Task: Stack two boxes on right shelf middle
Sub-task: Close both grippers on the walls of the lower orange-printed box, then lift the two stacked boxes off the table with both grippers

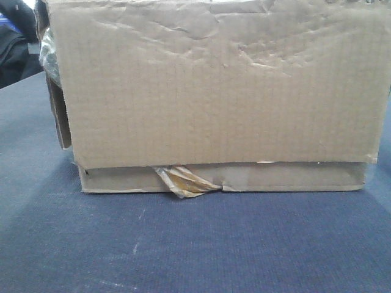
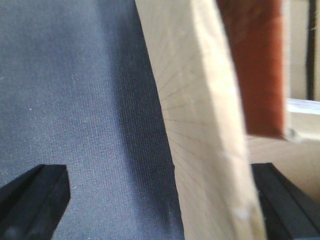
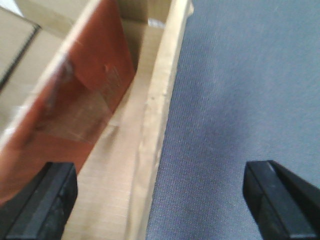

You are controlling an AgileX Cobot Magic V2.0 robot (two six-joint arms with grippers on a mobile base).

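We see the cardboard box (image 1: 220,91) on the blue table (image 1: 183,244) (tape (image 1: 183,180) crumpled at six o'clock); left fingers (image 2: 35,200) and right fingers (image 3: 280,200) spread, each straddling a wall.

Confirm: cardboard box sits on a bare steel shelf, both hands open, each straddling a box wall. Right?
Not on steel. The front-facing view shows the cardboard box resting on a blue-grey fabric surface. The rest holds: the left hand and right hand are both open, each straddling a box wall.
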